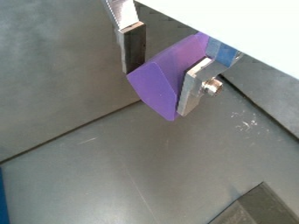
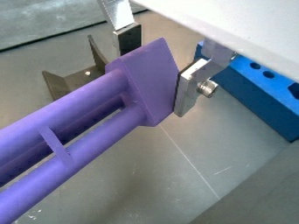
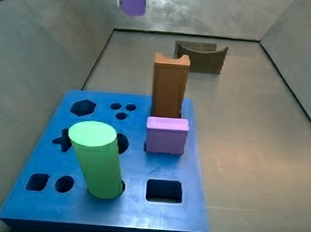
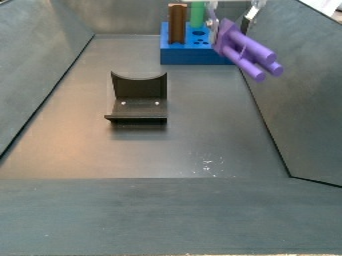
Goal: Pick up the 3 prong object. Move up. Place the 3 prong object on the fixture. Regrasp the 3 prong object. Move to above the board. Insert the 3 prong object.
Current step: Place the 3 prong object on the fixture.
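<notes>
Pincer point(image 2: 156, 63) clamped on head of 3 prong object point(image 2: 82, 118), held high off tabletop point(image 4: 147, 150), prongs slanting down and out. Likely lifted w/ clearance for carry. Fixture point(image 4: 136, 98) empty below, notch up, ready as rest. Board point(image 3: 62, 147) well apart, w/ green cylinder point(image 3: 96, 159), brown block point(image 3: 170, 86), purple cube point(image 3: 166, 135).

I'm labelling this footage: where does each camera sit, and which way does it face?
Wrist view: on the arm, looking down past the gripper, shut on the 3 prong object, to bare floor.
Wrist view: along the prongs toward the fixture and board; silver fingers show.
Side view: at the board's end, facing the fixture.
Side view: opposite end, fixture nearer, board beyond.
All show the purple piece.
</notes>
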